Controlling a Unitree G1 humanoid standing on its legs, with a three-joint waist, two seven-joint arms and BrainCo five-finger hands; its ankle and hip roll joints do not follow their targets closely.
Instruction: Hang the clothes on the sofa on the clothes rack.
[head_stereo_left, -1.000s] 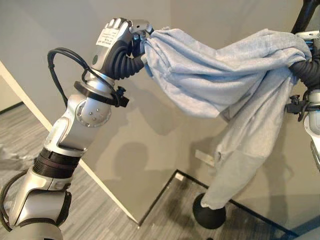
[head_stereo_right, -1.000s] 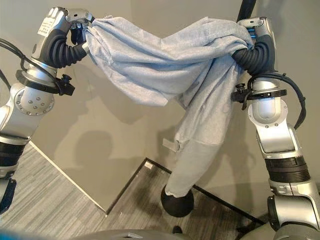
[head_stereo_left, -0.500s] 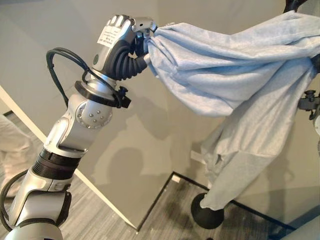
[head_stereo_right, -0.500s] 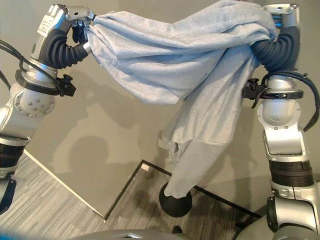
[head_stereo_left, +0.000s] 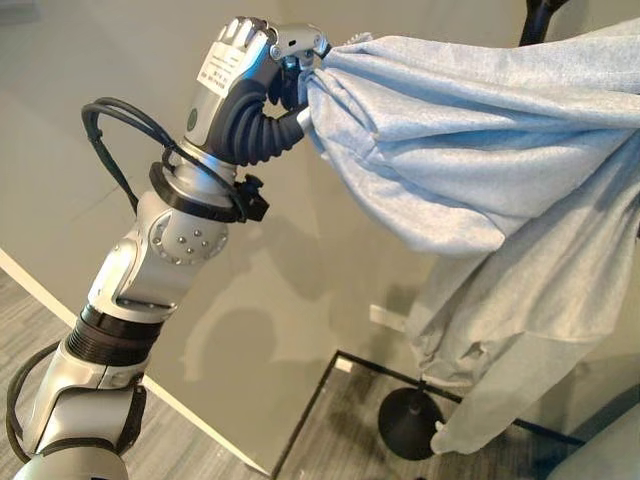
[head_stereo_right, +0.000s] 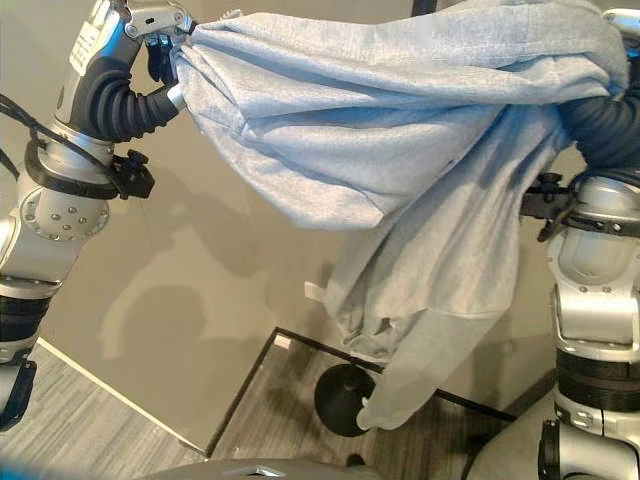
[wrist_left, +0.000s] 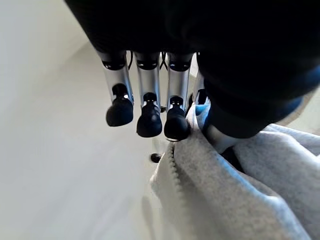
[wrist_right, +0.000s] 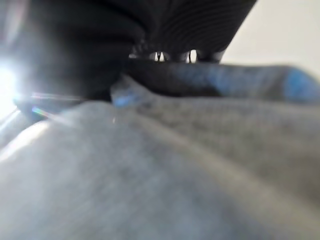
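Grey-blue garment (head_stereo_right: 400, 150): a soft sweatshirt-like piece is hanging in the air between both raised arms, spread wide, one long part trailing down towards the floor.
Left hand (head_stereo_left: 275, 50): it is pinching one bunched edge between thumb and fingertips (wrist_left: 172, 127), up high, so the cloth is opening out rather than dragging.
Right hand (head_stereo_right: 610, 125): it is buried under the fabric at the other end; its fingers are gripping it.
Clothes rack (head_stereo_left: 405, 425): its dark round base is sitting just behind the dangling part, its pole top (head_stereo_left: 537, 15) rising behind the cloth.
Judgement: both arms are lifting to clear the rack's top before draping.
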